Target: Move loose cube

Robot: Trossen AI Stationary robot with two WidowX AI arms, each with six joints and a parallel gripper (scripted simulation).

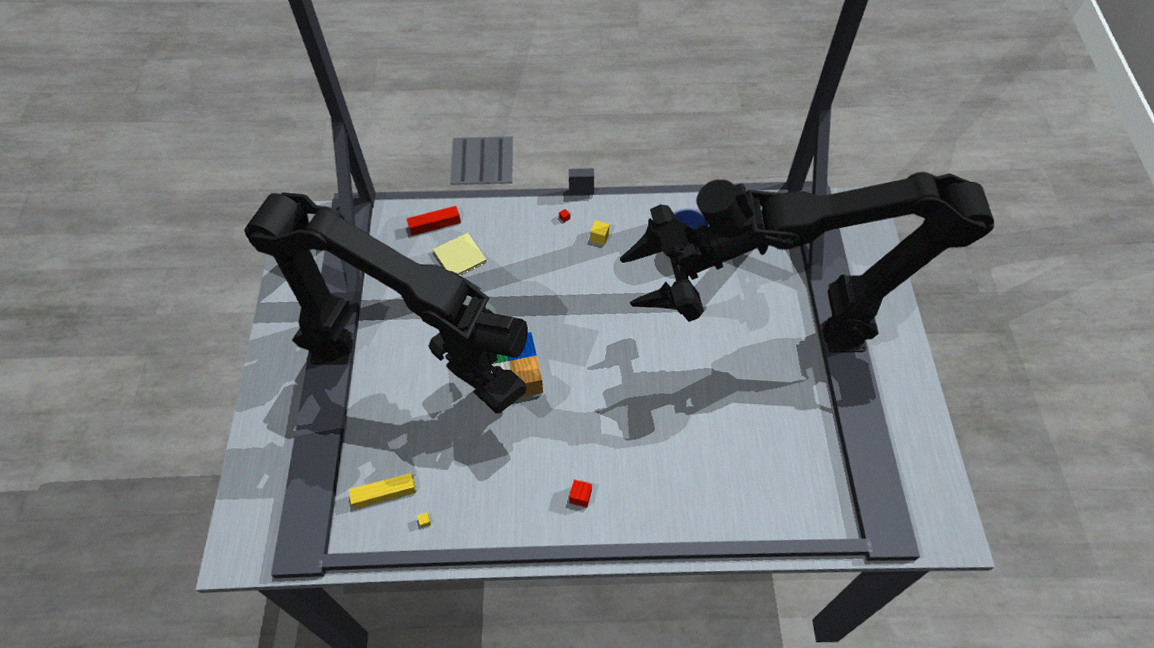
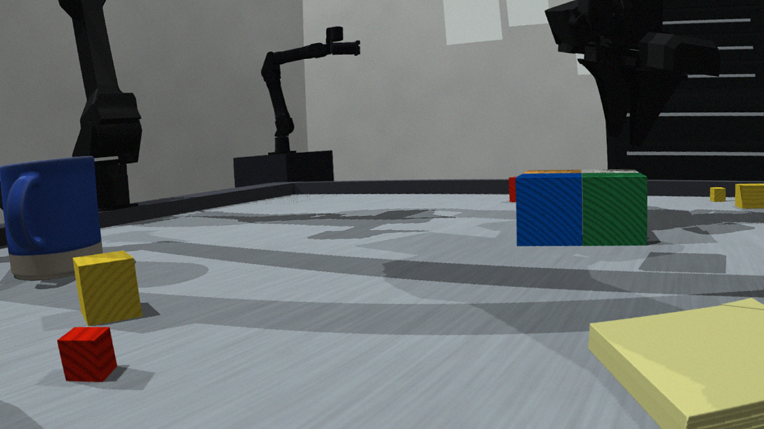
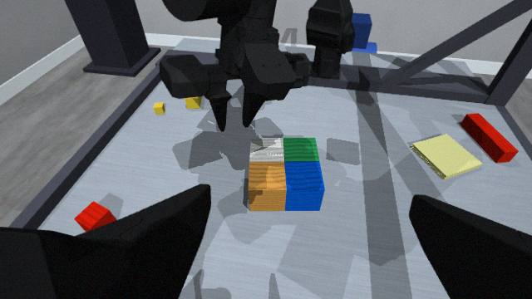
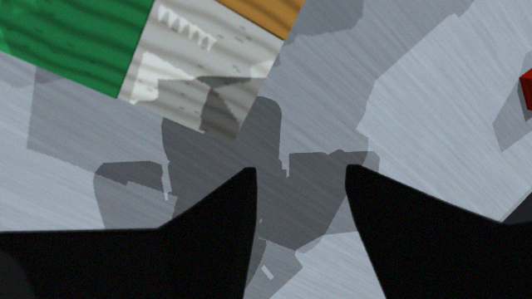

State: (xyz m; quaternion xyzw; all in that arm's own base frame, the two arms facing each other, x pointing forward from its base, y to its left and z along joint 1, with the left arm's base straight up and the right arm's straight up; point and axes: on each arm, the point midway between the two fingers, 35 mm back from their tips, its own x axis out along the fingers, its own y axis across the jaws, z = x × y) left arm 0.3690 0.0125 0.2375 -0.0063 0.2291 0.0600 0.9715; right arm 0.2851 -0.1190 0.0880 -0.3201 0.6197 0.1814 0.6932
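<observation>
A white cube [image 3: 266, 145] [image 4: 179, 83], a green cube [image 3: 300, 149] [image 2: 614, 210] [image 4: 75, 37], an orange cube [image 3: 267, 176] [image 1: 526, 379] and a blue cube [image 3: 303, 174] [image 2: 549, 209] stand in a two-by-two square. The blue-green and green-white seams show no gap, and outer edges look level. A thin dark line marks the white-orange seam. My right gripper [image 4: 300, 177] [image 3: 233, 128] [image 2: 627, 137] is partly open and empty, raised beyond the white cube's outer corner. My left gripper [image 1: 628, 281] [image 3: 310, 200] is wide open and empty, well away from the square on the blue-orange side.
A red cube [image 1: 580, 494] [image 3: 95, 216], a long yellow block [image 1: 382, 491] and a small yellow cube [image 1: 424, 520] lie near one edge. Opposite are a note pad [image 1: 459, 254] [image 3: 446, 155], a long red block [image 1: 433, 220], a small red cube [image 2: 86, 355], a yellow cube [image 2: 108, 289] and a blue mug [image 2: 57, 202].
</observation>
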